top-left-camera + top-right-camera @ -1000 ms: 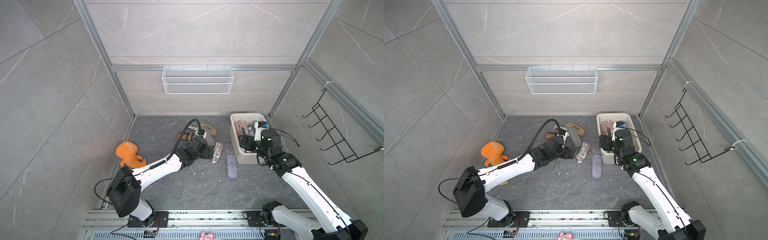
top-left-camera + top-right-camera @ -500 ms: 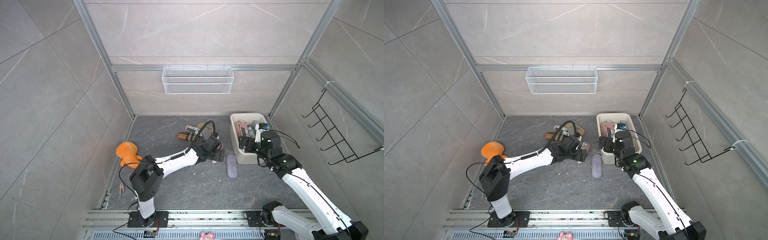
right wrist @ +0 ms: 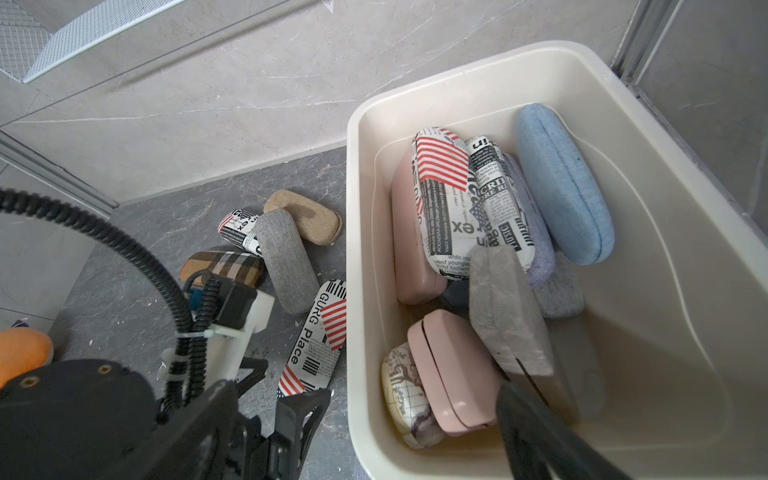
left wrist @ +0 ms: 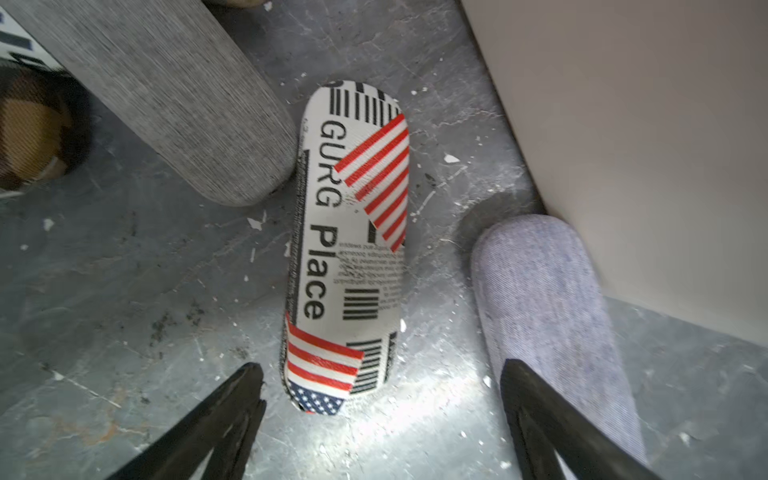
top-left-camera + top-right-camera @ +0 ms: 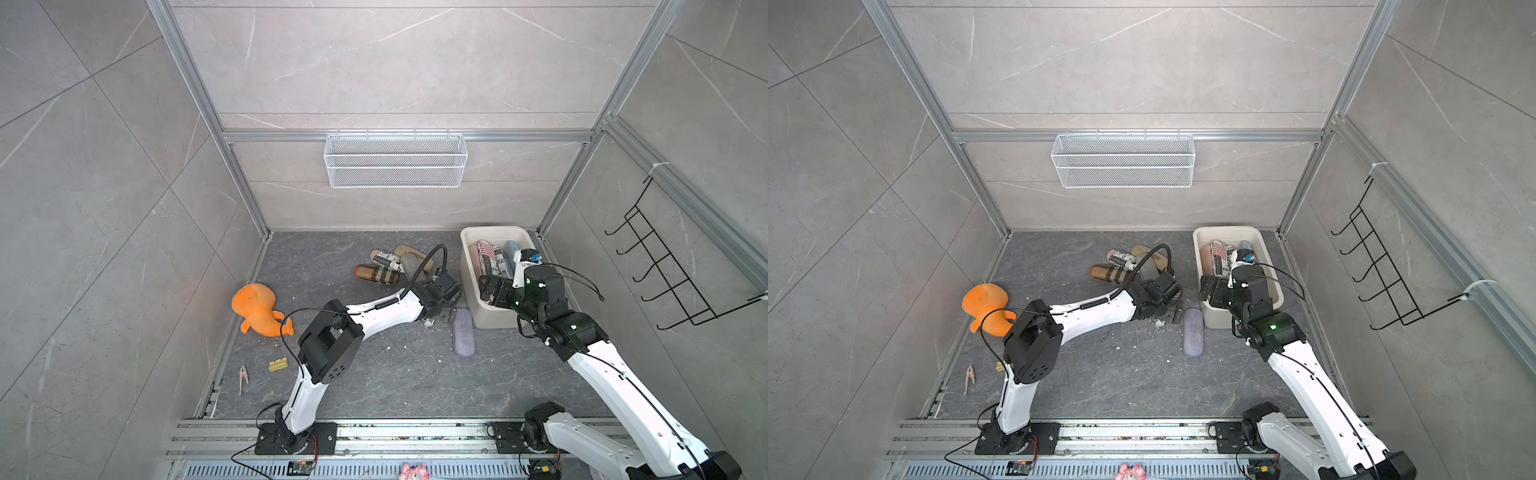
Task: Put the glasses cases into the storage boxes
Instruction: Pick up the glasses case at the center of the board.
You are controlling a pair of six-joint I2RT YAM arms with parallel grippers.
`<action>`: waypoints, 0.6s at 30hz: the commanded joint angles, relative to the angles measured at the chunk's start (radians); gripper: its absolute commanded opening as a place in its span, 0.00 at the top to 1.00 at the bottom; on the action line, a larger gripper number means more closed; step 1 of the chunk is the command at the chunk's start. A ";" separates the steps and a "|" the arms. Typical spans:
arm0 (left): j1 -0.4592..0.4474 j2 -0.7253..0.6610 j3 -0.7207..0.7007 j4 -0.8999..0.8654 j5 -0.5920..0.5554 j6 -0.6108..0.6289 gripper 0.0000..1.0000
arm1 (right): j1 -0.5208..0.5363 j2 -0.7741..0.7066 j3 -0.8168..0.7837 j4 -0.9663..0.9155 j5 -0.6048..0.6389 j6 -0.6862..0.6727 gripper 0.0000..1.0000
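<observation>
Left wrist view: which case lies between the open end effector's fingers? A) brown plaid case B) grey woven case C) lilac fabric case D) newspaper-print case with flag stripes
D: the oblong newspaper-print glasses case with red flag stripes lies on the floor centred between the left end effector fingers, untouched.

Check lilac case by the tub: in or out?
Out. The lilac case lies flat on the floor against the tub's outer wall.
</observation>
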 commanded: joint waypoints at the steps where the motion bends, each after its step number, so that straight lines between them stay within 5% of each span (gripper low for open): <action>1: -0.003 0.048 0.057 -0.082 -0.087 -0.007 0.12 | 0.001 0.007 -0.010 -0.003 -0.021 -0.003 0.00; 10: -0.002 0.094 0.031 0.016 -0.003 0.074 0.14 | -0.001 0.011 0.004 -0.008 -0.041 0.001 0.00; 18: -0.001 0.121 0.003 0.029 -0.049 0.032 0.18 | 0.000 0.013 0.002 -0.009 -0.058 0.009 0.00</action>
